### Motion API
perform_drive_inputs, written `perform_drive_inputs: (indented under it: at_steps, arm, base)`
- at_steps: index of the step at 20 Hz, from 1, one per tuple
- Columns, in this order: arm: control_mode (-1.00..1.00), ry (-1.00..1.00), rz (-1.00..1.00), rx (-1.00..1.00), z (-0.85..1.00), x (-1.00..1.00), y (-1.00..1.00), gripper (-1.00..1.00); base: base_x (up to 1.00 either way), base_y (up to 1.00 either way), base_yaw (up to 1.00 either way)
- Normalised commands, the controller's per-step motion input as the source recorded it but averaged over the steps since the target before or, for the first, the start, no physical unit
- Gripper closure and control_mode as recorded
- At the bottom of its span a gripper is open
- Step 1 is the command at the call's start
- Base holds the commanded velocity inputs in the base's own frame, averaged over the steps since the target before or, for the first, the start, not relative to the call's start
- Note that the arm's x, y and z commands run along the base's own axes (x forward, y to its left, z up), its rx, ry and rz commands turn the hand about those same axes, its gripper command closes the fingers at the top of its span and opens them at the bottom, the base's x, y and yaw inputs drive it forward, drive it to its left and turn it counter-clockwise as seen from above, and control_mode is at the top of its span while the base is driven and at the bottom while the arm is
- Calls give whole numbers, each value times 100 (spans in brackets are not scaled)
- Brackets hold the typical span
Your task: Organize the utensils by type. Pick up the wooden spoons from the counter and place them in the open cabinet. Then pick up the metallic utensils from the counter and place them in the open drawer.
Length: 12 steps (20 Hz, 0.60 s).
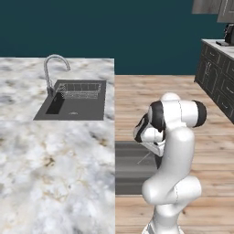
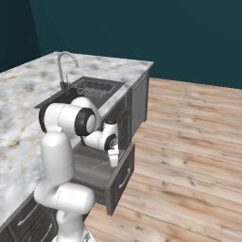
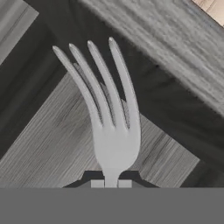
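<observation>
Fork: the thin silver-grey metal fork (image 3: 111, 113) sticks straight out from the hand, with its four long prongs pointing away.
Hand: the robot's small two-finger gripper (image 3: 111, 183) is pinched tight on the fork's handle, right below the wide part.
Where: the fork hangs over the flat dark inside of the wide, pulled-out grey drawer (image 2: 124, 176), not touching it as far as I can tell.
Counter: the white-grey marble counter (image 1: 55, 183) is just beside the drawer.
How it feels: I think it is light, hard and stiff, and a bit slippery.
Best hold: the slim handle near the middle looks safest, so it won't tip.
</observation>
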Motion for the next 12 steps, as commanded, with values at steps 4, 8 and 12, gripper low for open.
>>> perform_drive_inputs:
  at_steps: [4, 8, 12]
  arm:
    - [-100, -8, -5, -13, -12, 2, 68, 100]
    - [-100, 0, -5, -14, -24, -5, -5, 100]
    - [-100, 0, -2, -7, -28, -25, -34, 100]
  base:
    - [0, 0, 0]
    - [0, 0, 0]
    - [0, 0, 0]
